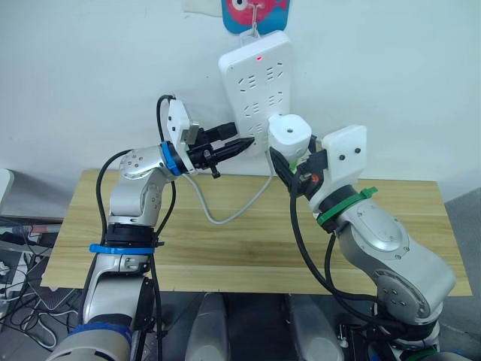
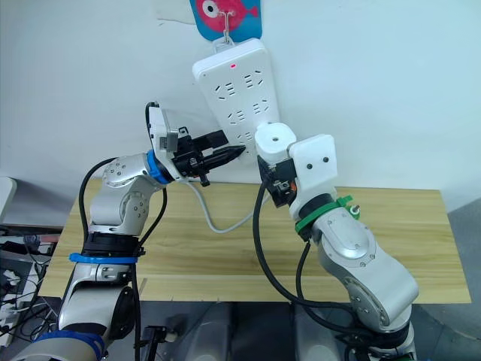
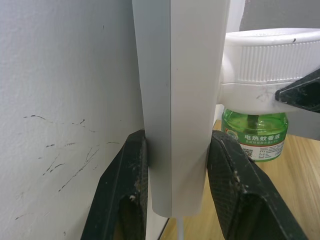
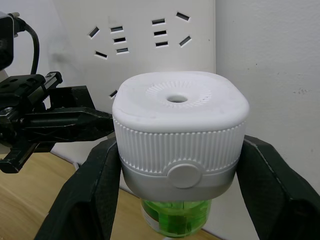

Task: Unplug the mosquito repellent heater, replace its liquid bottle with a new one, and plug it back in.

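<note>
The mosquito repellent heater point(image 4: 180, 135) is a white rounded cube with a green liquid bottle point(image 4: 175, 217) screwed in beneath it. My right gripper point(image 4: 180, 150) is shut on its sides and holds it against the lower face of the white power strip point(image 1: 259, 75) hanging on the wall. Whether its prongs sit in a socket is hidden. My left gripper point(image 1: 240, 144) is shut on the strip's lower left edge, one finger point(image 3: 125, 190) behind it and one in front. The bottle point(image 3: 255, 130) also shows past the strip in the left wrist view.
A wooden table point(image 1: 248, 241) stands below against the white wall. The strip's white cable point(image 1: 225, 214) loops down onto it. The strip hangs from a hook under a fish-shaped sticker point(image 1: 252, 11), with a red light lit near its top.
</note>
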You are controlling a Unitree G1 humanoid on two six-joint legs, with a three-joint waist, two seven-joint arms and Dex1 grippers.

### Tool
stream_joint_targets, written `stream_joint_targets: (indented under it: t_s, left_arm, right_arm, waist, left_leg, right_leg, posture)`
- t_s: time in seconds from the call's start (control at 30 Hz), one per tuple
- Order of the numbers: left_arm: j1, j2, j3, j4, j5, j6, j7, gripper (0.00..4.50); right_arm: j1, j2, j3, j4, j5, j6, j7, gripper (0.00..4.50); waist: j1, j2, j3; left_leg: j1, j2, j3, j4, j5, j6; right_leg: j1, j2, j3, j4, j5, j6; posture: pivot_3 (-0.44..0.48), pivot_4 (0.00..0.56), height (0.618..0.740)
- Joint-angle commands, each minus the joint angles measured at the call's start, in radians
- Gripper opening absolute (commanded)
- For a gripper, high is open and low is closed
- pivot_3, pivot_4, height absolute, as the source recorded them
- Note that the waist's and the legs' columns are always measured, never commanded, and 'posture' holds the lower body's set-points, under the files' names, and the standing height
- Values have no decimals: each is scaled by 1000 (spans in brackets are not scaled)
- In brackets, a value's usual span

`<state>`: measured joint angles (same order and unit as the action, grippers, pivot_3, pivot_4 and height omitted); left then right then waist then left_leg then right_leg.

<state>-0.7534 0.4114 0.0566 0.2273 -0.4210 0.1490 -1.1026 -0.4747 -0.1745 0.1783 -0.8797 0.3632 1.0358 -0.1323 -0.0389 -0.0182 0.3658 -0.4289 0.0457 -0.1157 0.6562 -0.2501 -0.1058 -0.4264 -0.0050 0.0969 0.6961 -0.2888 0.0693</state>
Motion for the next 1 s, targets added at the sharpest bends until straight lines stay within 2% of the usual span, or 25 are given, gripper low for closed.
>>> stream_joint_targets:
  t_s: [0.03, 0.27, 0.67, 0.8, 0.83, 1.0]
  left_arm:
    - [11, -28, -87, -95, -22, 4, -82, 1286]
    - [7, -35, -84, -86, -11, 0, -81, 1286]
    - [4, -38, -81, -73, 2, -11, -68, 1286]
    - [3, -37, -82, -63, 10, -10, -65, 1286]
    - [4, -35, -83, -63, 10, -12, -66, 1286]
    - [1, -30, -84, -44, 17, -21, -63, 1286]
  right_arm:
    - [-35, 32, -8, 61, -59, -107, 2, 2922]
    - [-57, 61, 12, 112, -99, -135, 9, 2922]
    - [-55, 80, 0, 103, -117, -131, 24, 2922]
    - [-48, 84, -7, 83, -114, -123, 30, 4300]
    - [-43, 86, -11, 71, -111, -117, 35, 4455]
    - [-15, 84, -39, -9, -87, -65, 56, 4455]
  waist:
    - [-2, 0, 0]
    - [-10, 0, 0]
    - [-12, 0, 0]
    - [2, -1, 0]
    - [7, -2, -1]
    - [14, -2, -1]
  left_leg:
    - [0, 0, 0, 0, 0, 0]
    - [0, 0, 0, 0, 3, -1]
    - [1, 0, -1, -1, 5, -2]
    - [1, 0, -1, -3, 6, -2]
    - [1, 0, -1, -5, 6, -2]
    - [-2, 0, -2, -17, 7, -5]
  right_leg:
    - [0, 0, 0, 0, 0, 0]
    - [0, 1, 0, 1, 0, 0]
    - [0, 1, 0, 1, 1, 0]
    - [0, 0, 0, 0, 1, 0]
    - [0, 0, -1, -1, 1, 0]
    - [0, -2, -7, -16, 1, -2]
  posture:
    - [74, 348, 740]
    - [75, 350, 740]
    - [73, 352, 740]
    - [72, 355, 740]
    - [72, 355, 740]
    - [69, 354, 740]
